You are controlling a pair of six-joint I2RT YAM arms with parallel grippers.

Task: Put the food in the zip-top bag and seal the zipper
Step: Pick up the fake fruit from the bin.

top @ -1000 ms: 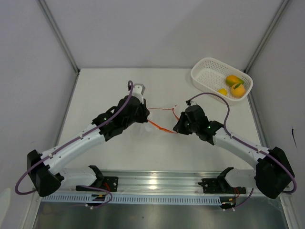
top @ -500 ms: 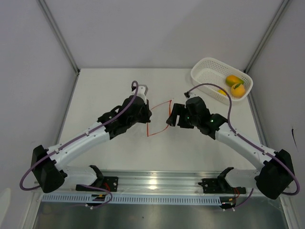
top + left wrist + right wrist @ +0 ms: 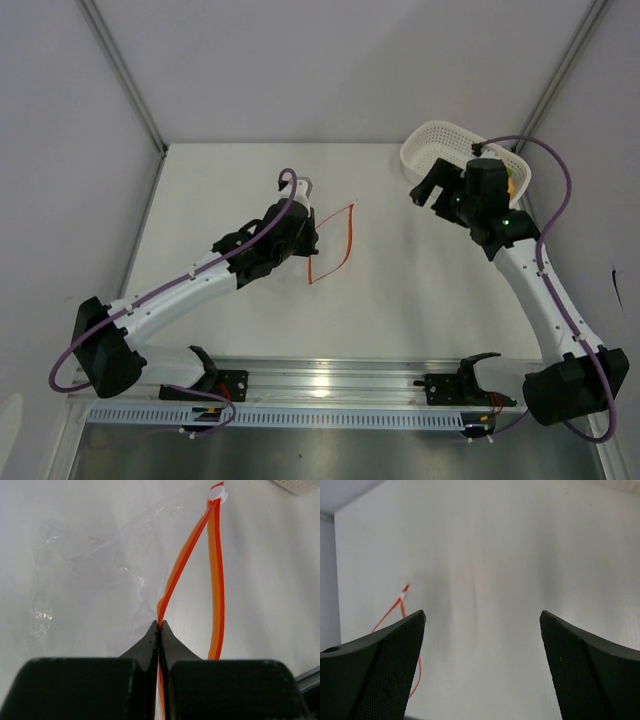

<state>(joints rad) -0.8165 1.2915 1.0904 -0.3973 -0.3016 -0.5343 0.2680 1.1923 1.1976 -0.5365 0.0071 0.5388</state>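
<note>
At left, grips one lip of the zipper (image 3: 216, 570) in the left pincer (image 3: 159, 627), tips pressed together on the strip, propping the mouth of the zip-top bag (image 3: 95, 570) bowed open over the surface (image 3: 220, 190). At right, moves toward the white basket (image 3: 430, 150) with the right pincer (image 3: 482, 614) spread apart and empty; food (image 3: 511, 180) mostly hidden under that arm. Could lose the thin strip under any tug, dropping the limp mouth shut; could shove the light basket while reaching in.

Both match up here: left arm (image 3: 180, 292) and right arm (image 3: 540, 300) show white tubular links, chunky black joint housings and purple cables (image 3: 567, 195) looping alongside. The right gripper (image 3: 482, 615) has black fingers (image 3: 375, 675) with a fine mesh texture.
</note>
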